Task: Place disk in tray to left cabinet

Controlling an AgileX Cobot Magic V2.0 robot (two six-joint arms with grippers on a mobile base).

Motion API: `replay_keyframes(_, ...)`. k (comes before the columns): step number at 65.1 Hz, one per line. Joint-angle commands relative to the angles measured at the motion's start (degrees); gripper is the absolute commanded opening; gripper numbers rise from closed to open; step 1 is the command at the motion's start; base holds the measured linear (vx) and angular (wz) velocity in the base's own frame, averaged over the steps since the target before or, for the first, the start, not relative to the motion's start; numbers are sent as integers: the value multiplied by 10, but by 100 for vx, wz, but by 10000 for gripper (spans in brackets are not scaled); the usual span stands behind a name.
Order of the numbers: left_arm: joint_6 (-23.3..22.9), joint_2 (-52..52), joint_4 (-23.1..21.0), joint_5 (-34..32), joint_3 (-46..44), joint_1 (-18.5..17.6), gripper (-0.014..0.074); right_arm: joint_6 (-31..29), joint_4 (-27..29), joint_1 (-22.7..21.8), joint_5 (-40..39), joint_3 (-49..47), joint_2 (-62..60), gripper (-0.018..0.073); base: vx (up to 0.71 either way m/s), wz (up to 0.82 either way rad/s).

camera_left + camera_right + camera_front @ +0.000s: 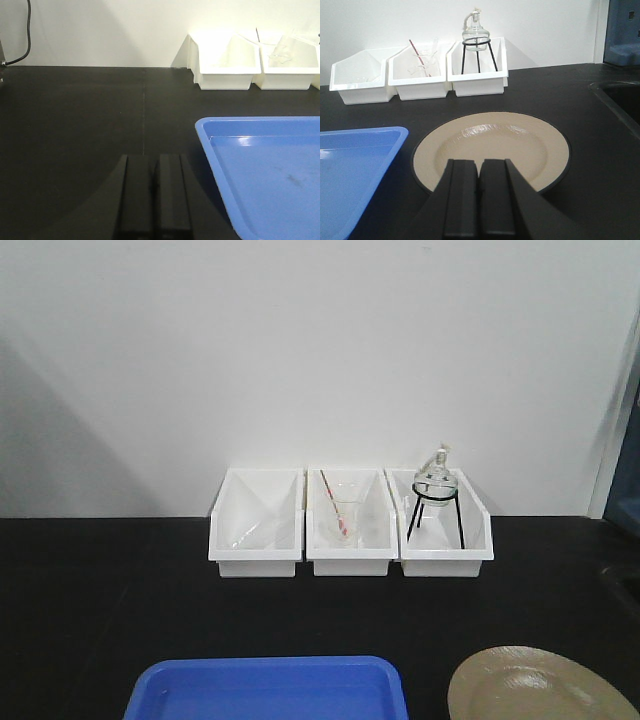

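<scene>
Black desk (100,590) holds the tray (265,695) near left, with the disk (490,142) just right of it, apart. Left end effector (154,162) and right end effector (480,165) are each closed. Grasping looks not yet begun; the right one must spread for the disk's rim.

Plain white wall (300,340) at the back, w/ a soft grey shadow over its left part. Matte black benchtop (100,590) runs the full width, w/ a faint seam (144,115) on the left side. Three white open-front bins (348,525) sit side by side right against the wall. Middle one has a glass beaker (345,512) w/ a red-striped stick, right one a round glass flask (436,480) on a black wire tripod (436,515). Far right there's a sunken sink (620,100) and sth blue (622,25). Black cable (25,35) hangs far left.
</scene>
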Motion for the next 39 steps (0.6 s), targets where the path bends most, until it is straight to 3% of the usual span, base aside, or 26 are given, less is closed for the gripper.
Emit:
replay_keyframes(1, 0, 12, -1, -48, 11, 1, -3, -1, -3, -2, -47, 12, -1, -8, 0, 0)
replay_keyframes(39, 0, 12, -1, -53, 11, 1, -3, -1, -3, -2, -47, 12, -1, -8, 0, 0)
